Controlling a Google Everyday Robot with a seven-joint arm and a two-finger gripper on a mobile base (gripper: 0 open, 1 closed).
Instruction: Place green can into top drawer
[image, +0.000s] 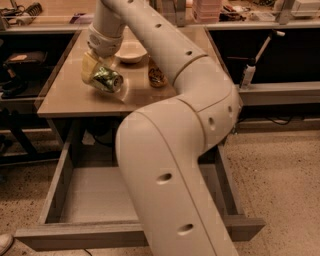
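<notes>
My gripper (102, 75) is shut on the green can (107, 80), which lies tilted in its yellowish fingers (89, 67) over the left part of the table top (65, 95). I cannot tell whether the can touches the table. The top drawer (55, 186) stands pulled open below the table's front edge, with its grey bottom showing on the left. My arm crosses over the drawer's middle and right part and hides them.
A white bowl (131, 51) and an orange-brown can (156, 75) stand on the table just right of the gripper. A white spray bottle (248, 72) stands on a shelf at the right. Dark shelving flanks the table on both sides.
</notes>
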